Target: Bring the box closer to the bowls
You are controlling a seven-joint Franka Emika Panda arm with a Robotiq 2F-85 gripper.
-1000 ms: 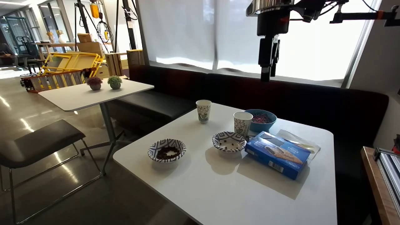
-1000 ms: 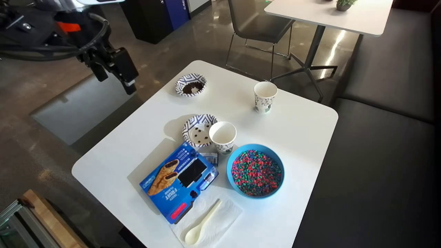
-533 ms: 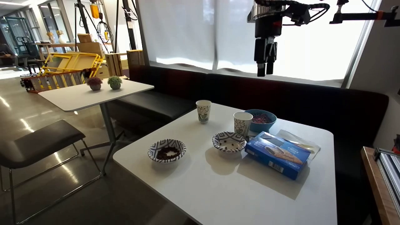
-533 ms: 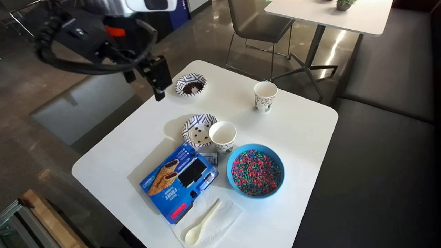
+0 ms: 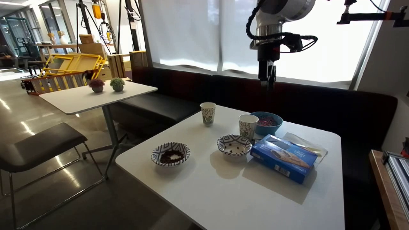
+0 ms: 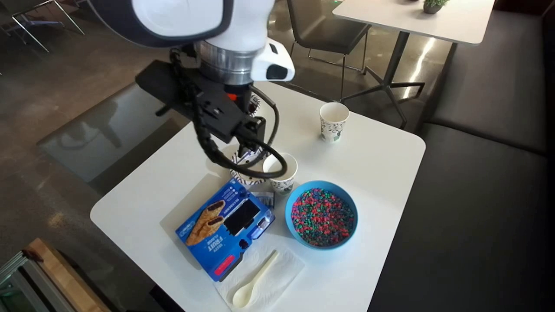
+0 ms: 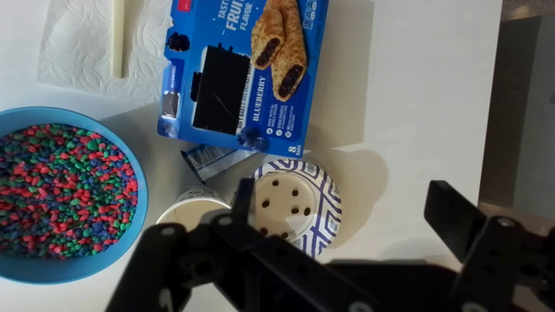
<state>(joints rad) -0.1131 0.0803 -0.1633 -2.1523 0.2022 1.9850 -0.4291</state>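
Gripper [image 7: 340, 195] hangs spread wide above table [image 5: 271, 206]; blueberry bar box [image 5: 284, 157] sits just beside sparser patterned bowl [image 5: 231, 140], well apart from fuller patterned bowl [image 5: 170, 146].

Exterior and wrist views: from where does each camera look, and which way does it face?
Exterior view: across the table from the window, facing it; arm and gripper show.
Exterior view: high, facing down at the box; arm and part of gripper show.
Wrist view: at the arm's end, facing down at the box and a patterned bowl; both fingers show.
Both exterior views share the box, blue bowl and gripper.
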